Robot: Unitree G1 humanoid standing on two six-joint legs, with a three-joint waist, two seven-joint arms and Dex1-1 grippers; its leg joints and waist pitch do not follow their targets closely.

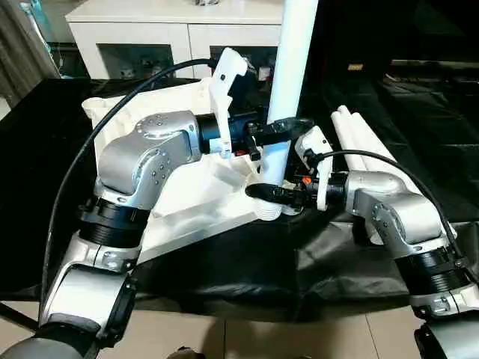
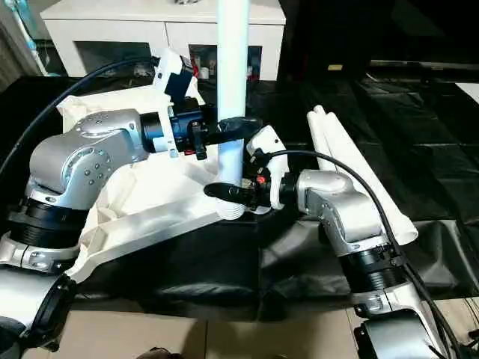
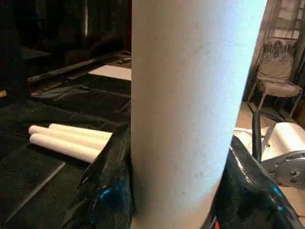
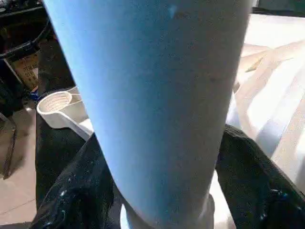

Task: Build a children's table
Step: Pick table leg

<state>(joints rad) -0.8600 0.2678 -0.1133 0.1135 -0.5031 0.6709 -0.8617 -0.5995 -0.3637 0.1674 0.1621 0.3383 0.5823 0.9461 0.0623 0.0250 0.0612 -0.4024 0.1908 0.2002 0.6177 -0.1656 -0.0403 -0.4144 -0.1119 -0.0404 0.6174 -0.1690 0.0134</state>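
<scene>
The children's table top (image 1: 177, 200) lies upside down on black cloth, ribs up. One white leg (image 1: 290, 67) is held upright in the air beside its near right corner socket (image 1: 271, 212). My left gripper (image 1: 280, 128) is shut around the leg's middle, and its black fingers (image 3: 109, 191) press both sides of the tube. Lower down, just above the leg's bottom end, my right gripper (image 1: 266, 193) is shut on the same leg (image 4: 157, 109), a finger (image 4: 76, 191) on each side. Another corner socket (image 4: 54, 102) shows beyond it.
Spare white legs (image 1: 364, 139) lie side by side on the black cloth to the right, also seen as legs (image 3: 66, 139). A white cabinet (image 1: 150, 30) with glass doors stands behind. A chair (image 3: 279, 78) is off to the side. The cloth's front edge meets tiled floor.
</scene>
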